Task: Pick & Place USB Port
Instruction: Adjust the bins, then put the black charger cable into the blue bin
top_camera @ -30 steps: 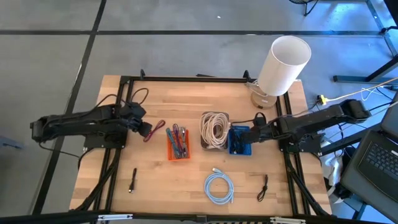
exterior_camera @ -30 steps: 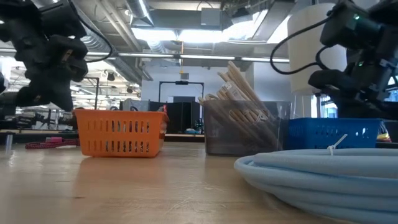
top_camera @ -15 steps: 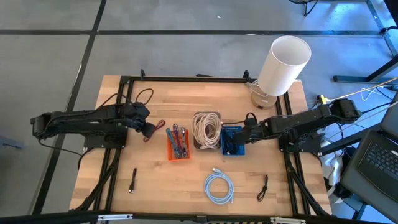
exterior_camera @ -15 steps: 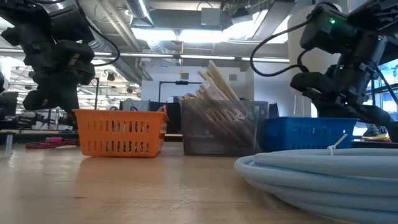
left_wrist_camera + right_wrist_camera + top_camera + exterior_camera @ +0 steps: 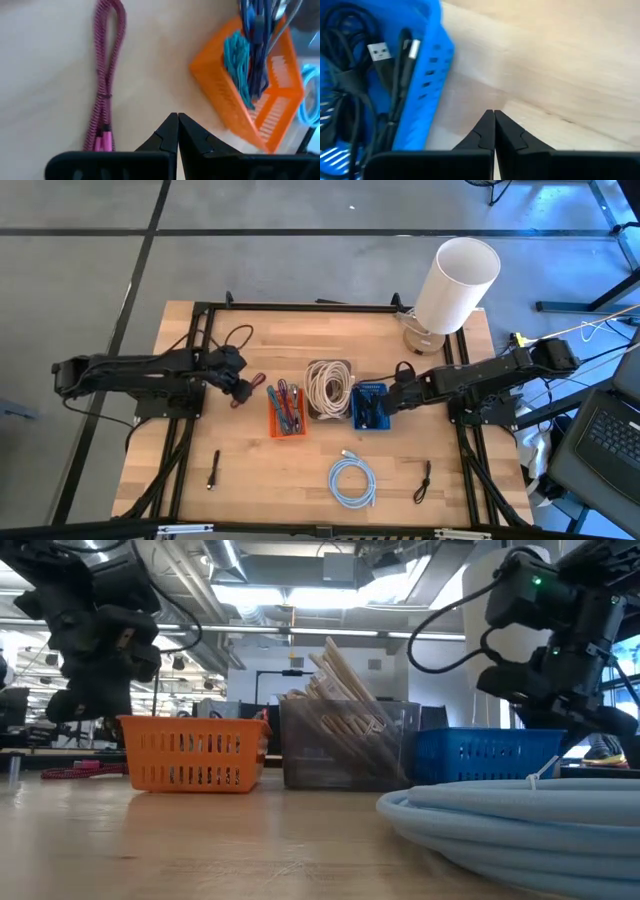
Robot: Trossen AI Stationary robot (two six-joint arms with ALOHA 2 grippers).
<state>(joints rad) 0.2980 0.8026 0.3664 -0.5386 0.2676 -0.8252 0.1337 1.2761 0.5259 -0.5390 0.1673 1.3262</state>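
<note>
I see the USB cables (image 5: pixel 355 95) lying in the blue basket (image 5: pixel 369 407), black leads with a silver plug showing in the right wrist view; that basket sits on the wooden table (image 5: pixel 300 340) just right of the clear bin (image 5: pixel 328 388) of coiled beige cable, which in turn stands beside the orange basket (image 5: pixel 287 409) of coloured cables. A pink cable (image 5: pixel 247 388) lies on the wood just left of the orange basket, a light blue coil (image 5: pixel 352 482) near the front edge, a small black cable (image 5: pixel 424 478) to its right and a dark connector (image 5: pixel 214 471) at the front left. A white cylinder (image 5: pixel 455 285) stands at the far right corner on a round base. Beyond the table the low view shows a hall with ceiling lights and ducts. My right gripper (image 5: pixel 494 129) is low at the right side of the blue basket, its arm stretched in from the right, fingers pressed together on nothing. My left gripper (image 5: pixel 178 131) hangs near the pink cable, fingers likewise pressed together and empty. I cannot make out the plug types in the orange basket, and the blue basket is cut off in the right wrist view
</note>
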